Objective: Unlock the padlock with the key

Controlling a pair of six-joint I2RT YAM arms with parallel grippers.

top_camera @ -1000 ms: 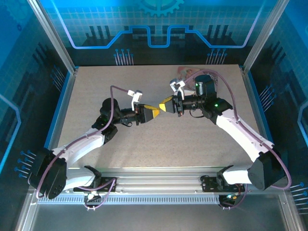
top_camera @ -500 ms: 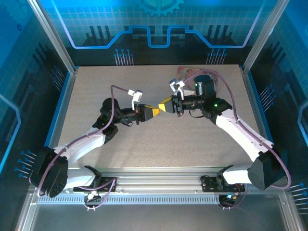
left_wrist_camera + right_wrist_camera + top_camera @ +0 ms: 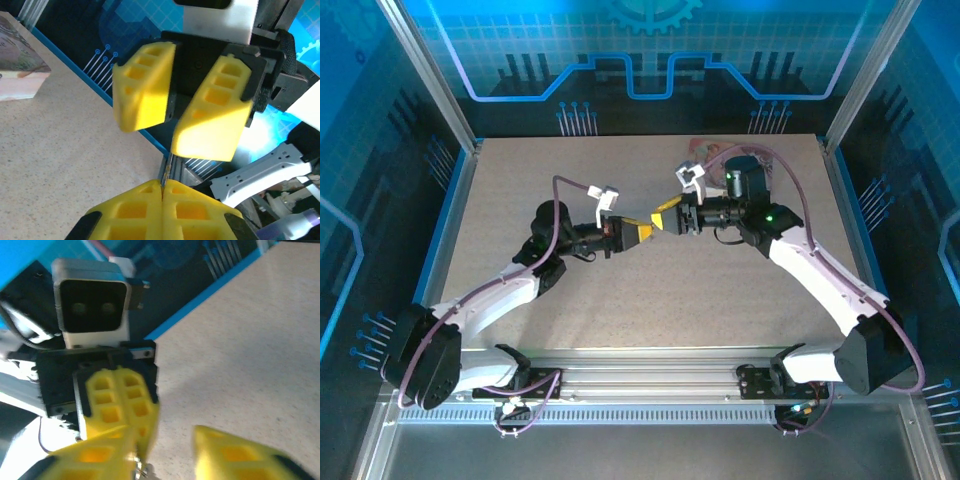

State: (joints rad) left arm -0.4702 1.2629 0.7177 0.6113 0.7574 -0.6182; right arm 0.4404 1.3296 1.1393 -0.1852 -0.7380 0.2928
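My left gripper is shut on the key, a thin silvery strip sticking out from between its yellow fingertips. The key's tip reaches the lower edge of one finger of my right gripper. That gripper faces the left one tip to tip above the table's middle, and its jaws stand partly open. A small blurred metal bit shows at the bottom edge beside its left finger. The padlock's blue body is hidden.
A pink illustrated box lies at the back of the table behind the right wrist, and it also shows as a box in the left wrist view. The speckled beige tabletop is ringed by blue walls and metal rails.
Both grippers have stayed almost in place, tip to tip. The left has just closed on the key.
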